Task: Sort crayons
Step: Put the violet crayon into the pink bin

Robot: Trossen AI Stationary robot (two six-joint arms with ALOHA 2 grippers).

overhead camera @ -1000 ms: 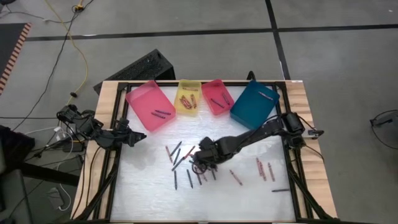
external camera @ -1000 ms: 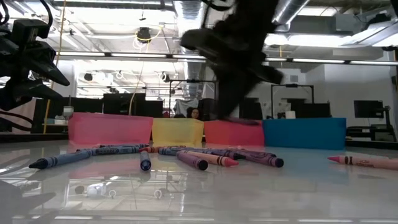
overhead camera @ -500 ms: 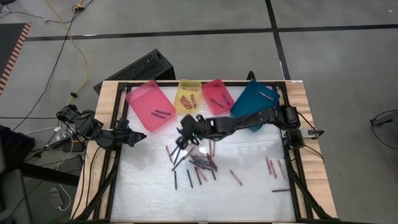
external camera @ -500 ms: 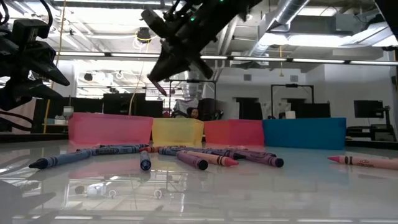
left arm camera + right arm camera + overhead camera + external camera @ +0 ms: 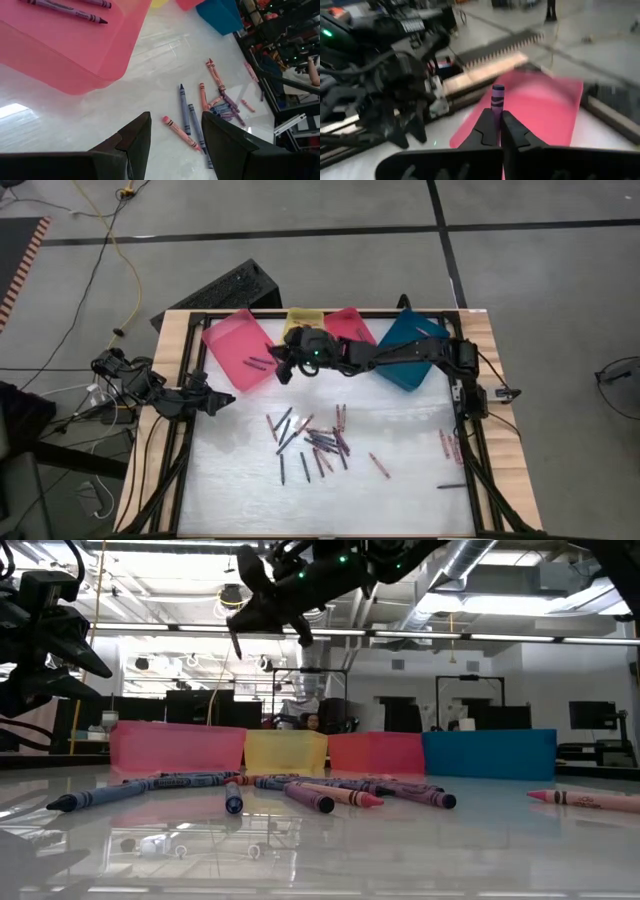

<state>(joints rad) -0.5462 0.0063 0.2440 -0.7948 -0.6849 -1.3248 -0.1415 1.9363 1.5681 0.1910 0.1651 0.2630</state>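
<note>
Between right gripper jaws, purple crayon, barely visible from overhead.

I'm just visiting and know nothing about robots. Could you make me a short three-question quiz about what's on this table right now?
1. True or false: the right gripper is shut on a purple crayon.
2. Which tray does the right gripper hover nearest in the overhead view? A) the blue tray B) the large pink tray C) the red tray
3. Fill in: the left gripper waits at the table's left edge with its fingers ____.

Key: 1 true; 2 B; 3 open.
</note>
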